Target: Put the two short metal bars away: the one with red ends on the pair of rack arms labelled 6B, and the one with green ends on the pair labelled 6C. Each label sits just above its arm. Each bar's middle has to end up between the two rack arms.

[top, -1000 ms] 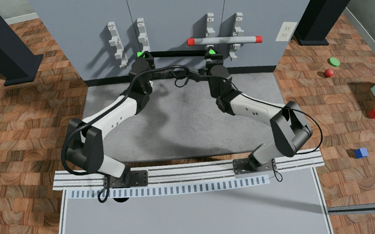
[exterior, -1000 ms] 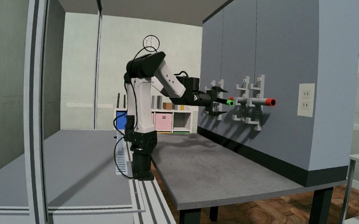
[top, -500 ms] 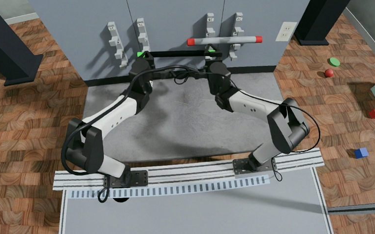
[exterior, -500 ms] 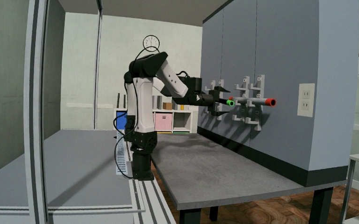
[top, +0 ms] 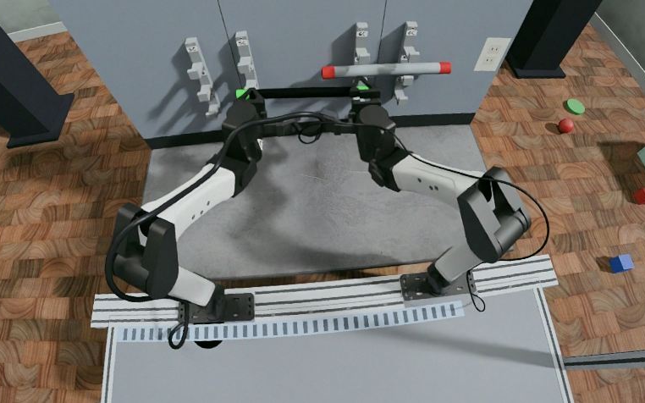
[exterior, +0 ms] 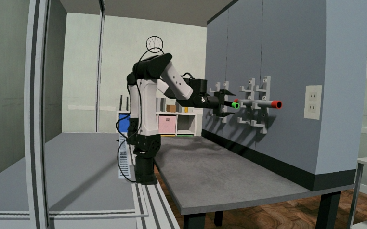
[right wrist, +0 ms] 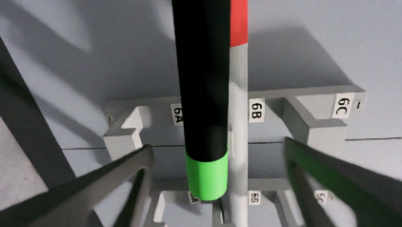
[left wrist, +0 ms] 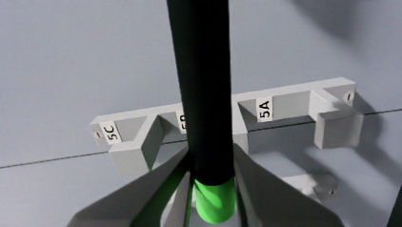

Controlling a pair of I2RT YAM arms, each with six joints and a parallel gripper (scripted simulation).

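The red-ended bar [top: 387,69] [exterior: 266,104] [right wrist: 239,95] rests across the 6B rack arms, reaching past both. The upper 6C arms [top: 362,52] [exterior: 260,87] [right wrist: 329,133] are empty. The green-ended bar [top: 310,91] [exterior: 229,104] [left wrist: 205,95] [right wrist: 202,95], with a black middle, is held level in front of the wall, between the two racks. My left gripper [top: 252,94] [left wrist: 212,152] is shut on it near one green end. My right gripper [top: 365,89] [exterior: 233,104] [right wrist: 214,148] is open, its fingers on either side of the other end; contact is not visible.
A second rack [top: 200,74] [left wrist: 286,102] with 5A, 5B and 5C labels stands on the wall [top: 305,30] behind my left gripper. The grey table [top: 334,210] [exterior: 221,171] lies below both arms. A wall outlet [top: 493,53] [exterior: 312,101] is beyond the red-ended bar.
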